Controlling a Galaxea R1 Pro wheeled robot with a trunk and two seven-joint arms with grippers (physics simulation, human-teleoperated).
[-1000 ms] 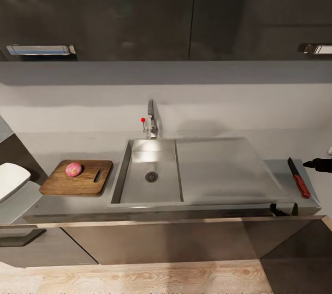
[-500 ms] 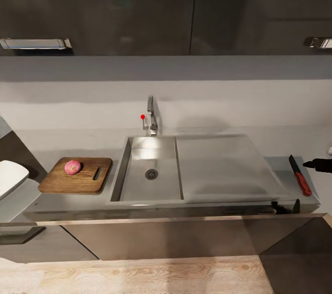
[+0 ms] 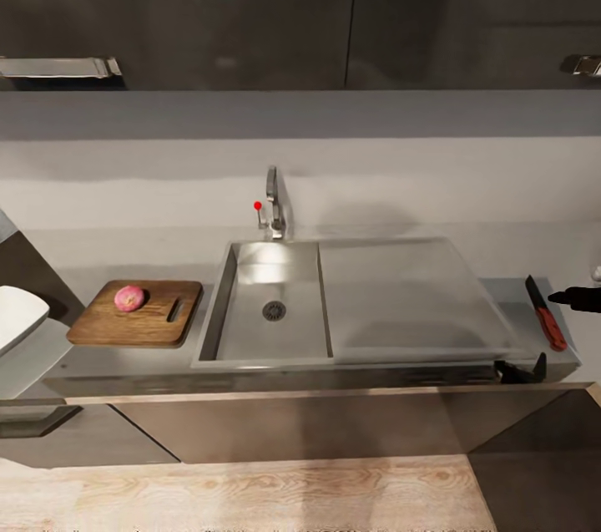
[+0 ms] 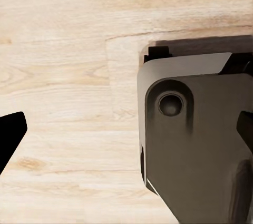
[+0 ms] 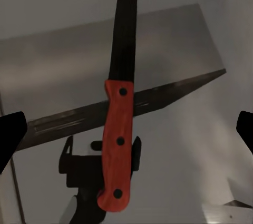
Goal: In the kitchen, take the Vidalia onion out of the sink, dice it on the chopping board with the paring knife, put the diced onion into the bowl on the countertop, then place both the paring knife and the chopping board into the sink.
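The brown chopping board [image 3: 154,323] lies on the grey countertop [image 3: 125,260] left of the sink [image 3: 288,340]. A pink-red round onion [image 3: 128,298] rests on the board's back half. The paring knife [image 3: 547,316] [image 5: 118,129], red handle and dark blade, lies flat on the counter right of the steel drainboard [image 3: 409,298]. My right gripper [image 3: 576,296] [image 5: 126,129] hovers just right of and above the knife, open, with its fingertips [image 5: 10,134] wide on either side of it. My left gripper [image 4: 126,134] hangs open over the wooden floor. The sink basin holds nothing.
The chrome faucet [image 3: 273,210] with its red knob stands behind the basin. Dark wall cabinets [image 3: 250,6] hang above. A white rounded shape [image 3: 17,316] sits at the left edge; I cannot tell what it is. A dark two-pronged shape [image 3: 522,371] shows at the counter's front edge.
The whole head picture has shifted slightly, so the camera moved. The onion, board and knife keep their places relative to each other.
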